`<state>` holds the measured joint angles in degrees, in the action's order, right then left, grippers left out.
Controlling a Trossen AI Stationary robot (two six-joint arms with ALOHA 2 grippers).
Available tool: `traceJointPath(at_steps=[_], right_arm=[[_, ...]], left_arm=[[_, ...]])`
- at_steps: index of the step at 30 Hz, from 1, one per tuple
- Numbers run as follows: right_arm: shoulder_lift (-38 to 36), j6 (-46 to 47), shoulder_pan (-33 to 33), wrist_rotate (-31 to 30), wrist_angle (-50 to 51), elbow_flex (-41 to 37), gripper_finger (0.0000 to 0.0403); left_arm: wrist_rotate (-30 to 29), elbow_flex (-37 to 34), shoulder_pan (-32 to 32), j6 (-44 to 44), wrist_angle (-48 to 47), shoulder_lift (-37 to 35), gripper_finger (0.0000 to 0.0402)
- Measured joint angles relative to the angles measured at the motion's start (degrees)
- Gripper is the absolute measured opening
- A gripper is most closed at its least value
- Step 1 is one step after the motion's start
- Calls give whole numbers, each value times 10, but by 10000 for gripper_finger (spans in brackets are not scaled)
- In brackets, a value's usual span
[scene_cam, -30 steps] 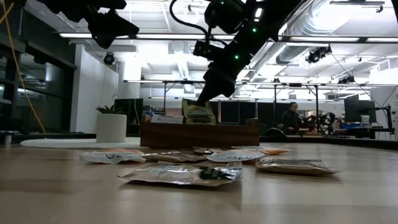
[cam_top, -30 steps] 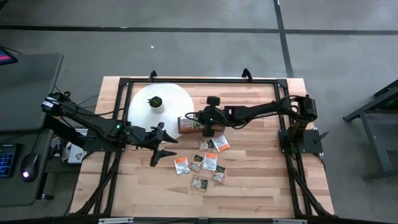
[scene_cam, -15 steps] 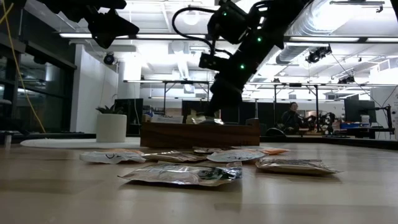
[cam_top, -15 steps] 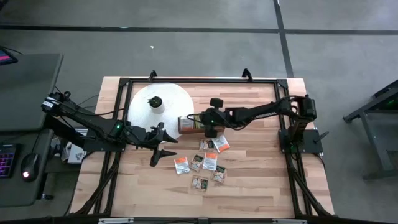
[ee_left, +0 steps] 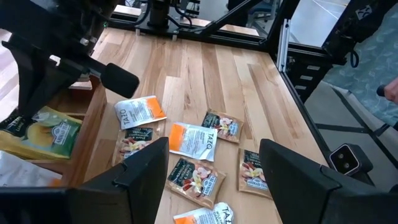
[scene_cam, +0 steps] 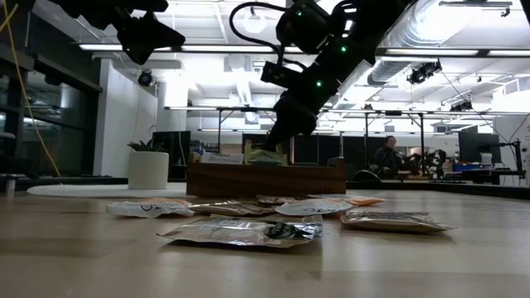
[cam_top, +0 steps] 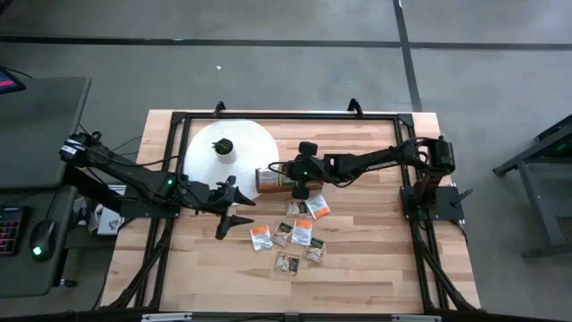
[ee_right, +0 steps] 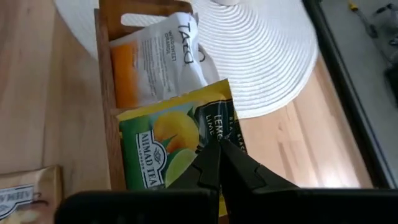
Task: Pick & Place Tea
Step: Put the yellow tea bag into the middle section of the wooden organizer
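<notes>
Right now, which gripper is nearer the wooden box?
Right. The right gripper is over the box, shut on a green sachet; the left gripper hovers open beside it.

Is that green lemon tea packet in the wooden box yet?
Partly. The green sachet stands in the box beside an orange one, pinched by the shut right end effector.

Grey concrete floor (cam_top: 268, 72); ceiling strip lights (scene_cam: 207, 47) overhead.

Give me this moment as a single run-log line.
right gripper: shut on green sachet, over box | left gripper: open, waiting by disc | loose sachets: on table
</notes>
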<state>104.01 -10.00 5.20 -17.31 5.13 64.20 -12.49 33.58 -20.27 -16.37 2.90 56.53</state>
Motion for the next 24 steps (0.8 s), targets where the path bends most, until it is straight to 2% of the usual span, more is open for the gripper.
traceJointPath(at_steps=[3,11,16,20,24], right_arm=[[0,1,1,8,1,0,16],[0,1,5,9,1,0,113],[-3,1,4,1,3,0,149],[-24,11,-5,-16,14,0,152],[-40,38,-20,-9,26,0,119]], left_arm=[[0,0,0,0,0,0,248],[1,0,0,0,0,0,248],[1,0,0,0,0,0,248],[1,0,0,0,0,0,248],[1,0,0,1,0,0,248]])
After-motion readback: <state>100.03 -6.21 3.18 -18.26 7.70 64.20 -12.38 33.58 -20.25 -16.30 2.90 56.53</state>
